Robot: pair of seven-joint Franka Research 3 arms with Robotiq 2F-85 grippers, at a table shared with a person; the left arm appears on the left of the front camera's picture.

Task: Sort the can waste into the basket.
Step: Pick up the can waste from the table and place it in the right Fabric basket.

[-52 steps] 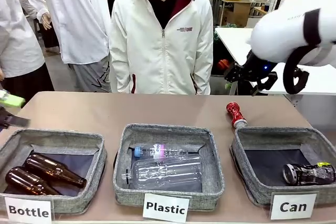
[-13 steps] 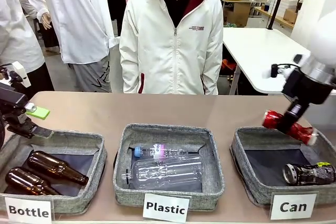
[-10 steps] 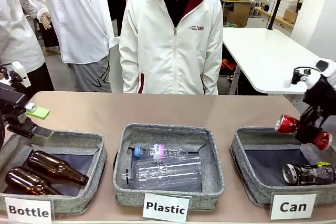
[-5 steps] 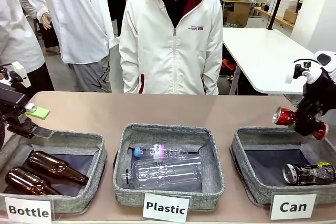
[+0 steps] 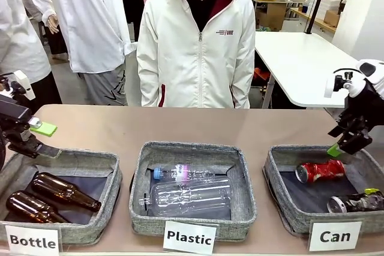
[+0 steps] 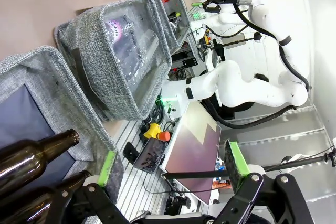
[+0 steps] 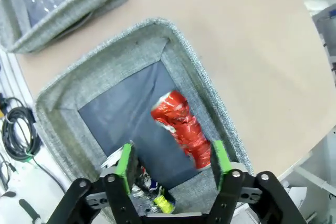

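Presently, item one: red crushed can point(image 5: 321, 171), lying on its side on the dark base of the "Can" basket point(image 5: 282, 155), toward the far wall; also seen from above between the right end effector's pads point(image 7: 182, 127). Judged light, thin-walled, dented, slick; best pinched across the crumpled waist, not the silver ends.

Item two: black crushed can point(image 5: 354, 202), same basket, near front right corner, apart from the red one. Same handling.

Right end effector point(image 5: 345, 141): released, jaws apart, nothing held, hovering above the basket's far right rim.

Left end effector point(image 5: 36, 139): spread wide, empty, over the "Bottle" basket point(image 5: 66, 159) holding two brown glass bottles point(image 5: 63, 193).

"Plastic" basket point(image 5: 192, 148): clear plastic bottles. All three baskets rest on the bench point(image 5: 108, 127).
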